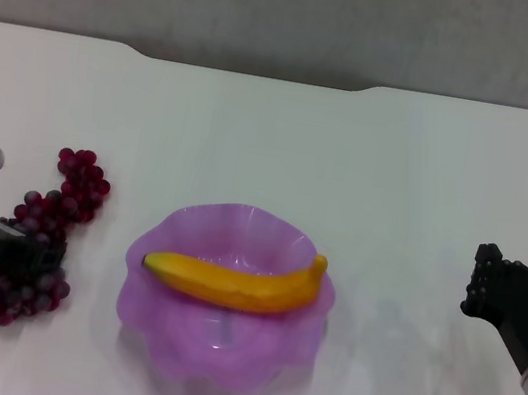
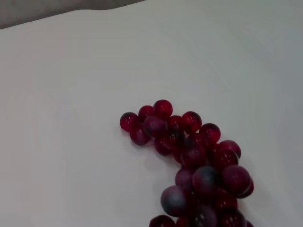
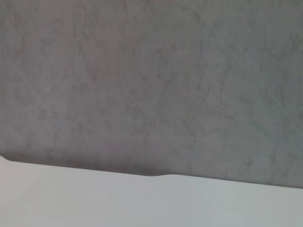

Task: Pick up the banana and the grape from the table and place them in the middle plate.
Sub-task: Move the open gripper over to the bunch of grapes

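From the head view, the middle plate (image 1: 164, 260) sat on the white bench (image 1: 351, 161), and the banana (image 1: 234, 283) lay across its bowl, stem tip pointing to the plate's right rim. The grape (image 1: 44, 237) lay on the bench well to the left of the plate, its long bunch running from a far tip toward the robot. The left hand (image 1: 18, 246) reached in from the left of the plate and sat over the near part of the bunch, dark fingers among the grapes — whether they had closed on the bunch could not be told. The right hand (image 1: 502, 288) hung well to the right of the plate, apart from everything; how far open it was could not be told.

From the left wrist view, the grape (image 2: 194, 161) lay on the bare bench (image 2: 71, 118), with no fingers showing.

The right wrist view showed only a grey wall (image 3: 151, 80) and a strip of the bench's (image 3: 142, 203) far edge — no plate, no fruit.
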`<control>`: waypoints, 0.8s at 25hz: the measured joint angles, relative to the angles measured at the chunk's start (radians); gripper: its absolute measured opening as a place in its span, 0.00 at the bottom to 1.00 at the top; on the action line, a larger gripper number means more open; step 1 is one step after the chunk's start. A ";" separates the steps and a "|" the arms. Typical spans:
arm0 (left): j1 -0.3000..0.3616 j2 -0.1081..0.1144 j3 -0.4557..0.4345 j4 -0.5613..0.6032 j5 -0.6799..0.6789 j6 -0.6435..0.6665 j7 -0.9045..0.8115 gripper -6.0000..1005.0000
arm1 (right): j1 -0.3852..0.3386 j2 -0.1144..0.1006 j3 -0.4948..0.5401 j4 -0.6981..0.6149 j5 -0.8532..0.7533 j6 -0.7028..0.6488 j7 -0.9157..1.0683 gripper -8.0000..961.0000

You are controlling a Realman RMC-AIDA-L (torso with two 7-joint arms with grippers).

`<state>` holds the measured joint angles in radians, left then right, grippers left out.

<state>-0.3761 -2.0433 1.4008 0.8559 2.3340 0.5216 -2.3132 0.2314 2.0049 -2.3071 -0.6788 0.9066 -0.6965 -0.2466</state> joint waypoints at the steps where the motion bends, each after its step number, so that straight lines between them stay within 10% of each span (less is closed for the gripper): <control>1: 0.001 0.000 -0.001 0.001 -0.001 0.000 0.000 0.72 | 0.000 0.000 0.000 0.000 0.000 0.000 0.000 0.03; 20: 0.006 0.002 0.005 0.008 0.006 -0.009 0.005 0.60 | 0.008 0.000 0.002 0.033 0.000 0.000 0.041 0.03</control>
<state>-0.3706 -2.0417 1.4060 0.8637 2.3395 0.5127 -2.3086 0.2394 2.0049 -2.3054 -0.6462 0.9065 -0.6965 -0.2057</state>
